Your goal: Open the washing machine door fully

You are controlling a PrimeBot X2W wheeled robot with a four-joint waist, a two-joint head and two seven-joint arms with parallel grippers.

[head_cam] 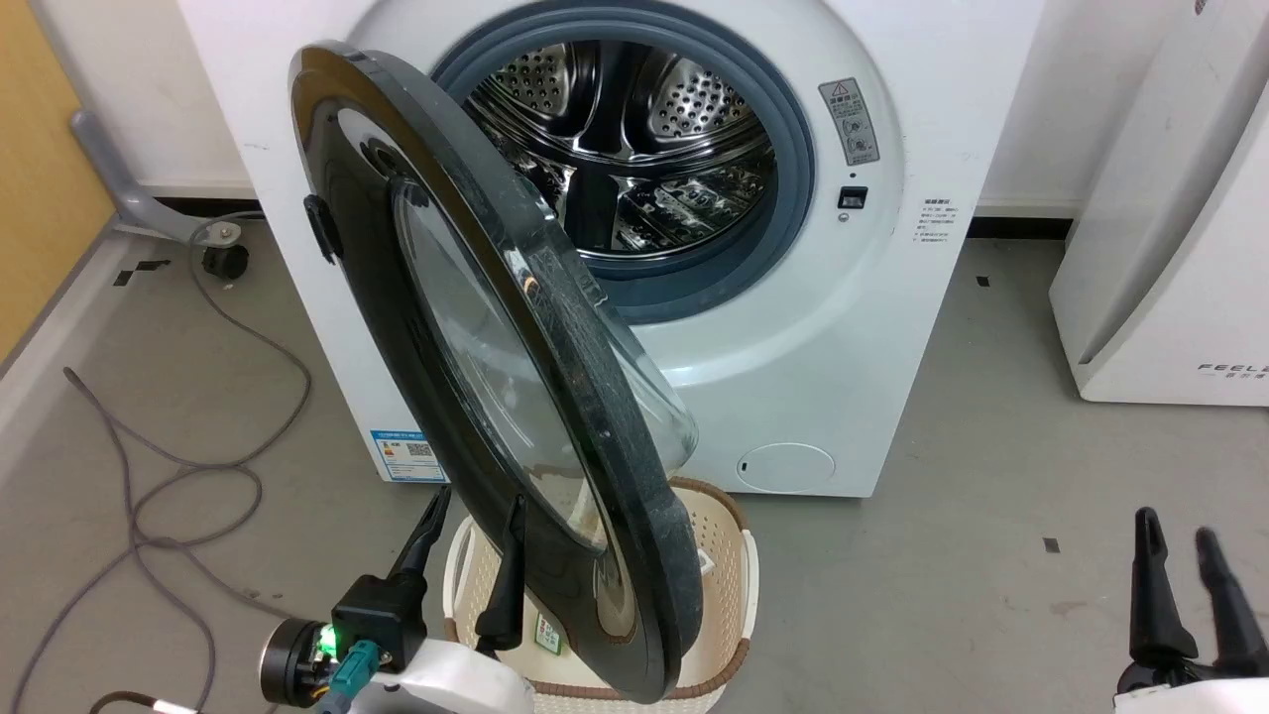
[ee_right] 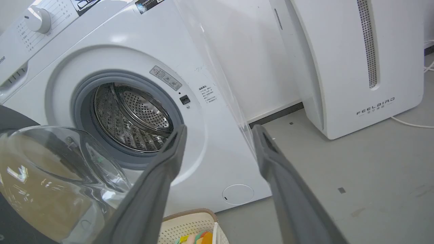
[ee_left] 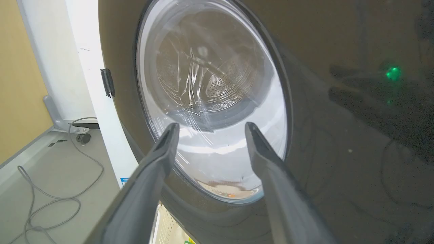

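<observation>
The washing machine (head_cam: 853,327) stands against the wall with its steel drum (head_cam: 634,149) and grey gasket (head_cam: 793,169) uncovered. The washing machine door (head_cam: 615,436) is hinged on the left side of the machine and stands about half open, so that its black rim points toward the camera and its glass bowl faces the drum. The lower free edge of the door hangs over a cream basket (head_cam: 729,555) on the floor (head_cam: 942,555).

The left gripper (head_cam: 476,506) is on the outer side of the door, low, near the rim, with its two fingers apart and nothing between them. In the left wrist view the fingers frame the lower part of the window; I cannot tell if one touches the black face.

The right gripper (head_cam: 1176,528) is well apart from the door, over bare floor, fingers spread and empty.

On the left of the door there is free floor crossed by a grey cable (head_cam: 149,466). On the right, a strip of floor separates the machine from a white appliance (head_cam: 1170,248)
</observation>
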